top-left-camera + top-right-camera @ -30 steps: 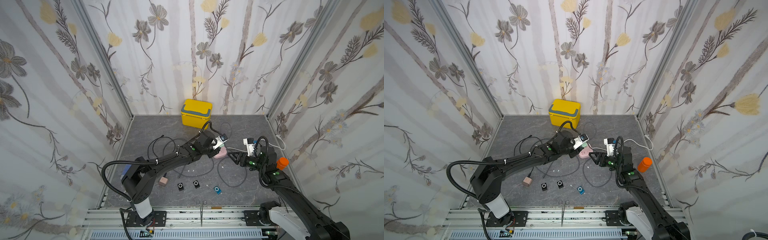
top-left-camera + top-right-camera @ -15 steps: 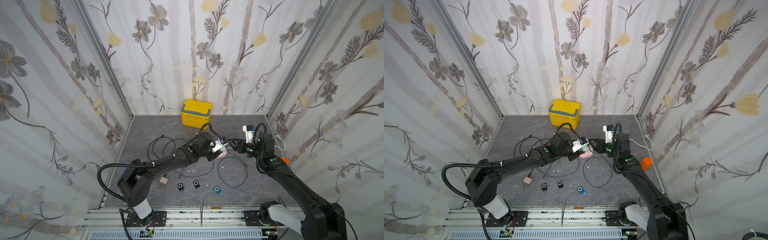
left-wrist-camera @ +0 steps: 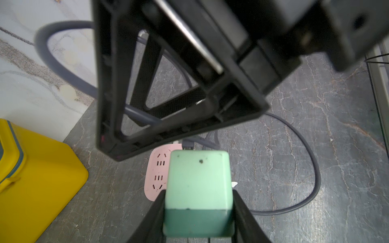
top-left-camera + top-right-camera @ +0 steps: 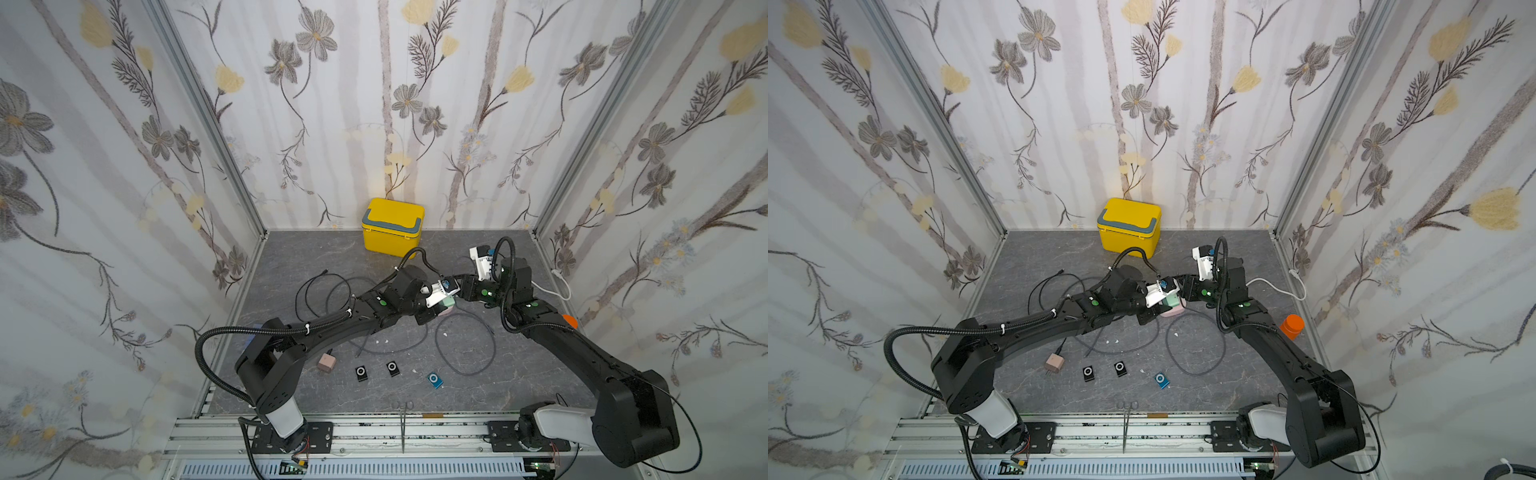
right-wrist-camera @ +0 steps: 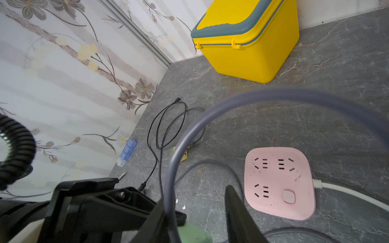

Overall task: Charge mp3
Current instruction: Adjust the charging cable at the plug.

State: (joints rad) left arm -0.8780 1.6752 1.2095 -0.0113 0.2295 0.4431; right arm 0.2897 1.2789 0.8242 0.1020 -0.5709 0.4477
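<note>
My left gripper (image 3: 198, 190) is shut on a mint-green charger block (image 3: 199, 178), held well above the pink power strip (image 3: 156, 174). In both top views the block (image 4: 448, 300) (image 4: 1170, 300) sits between the two gripper heads. My right gripper (image 5: 195, 195) faces it, jaws apart. A grey cable (image 5: 273, 94) loops up between them and lies against one finger. Two black mp3 players (image 4: 362, 372) (image 4: 392, 368) and a blue one (image 4: 434, 380) lie untouched on the floor near the front.
A yellow lidded box (image 4: 392, 226) stands at the back wall. The strip's white cord (image 4: 548, 286) runs right, near an orange object (image 4: 1292, 326). Black cables (image 4: 307, 291) coil at the left. A beige plug (image 4: 326, 363) and metal forceps (image 4: 402, 415) lie in front.
My right gripper has moved back and up to meet the left gripper, and its jaws have narrowed. The left gripper still holds the green block over the strip.
</note>
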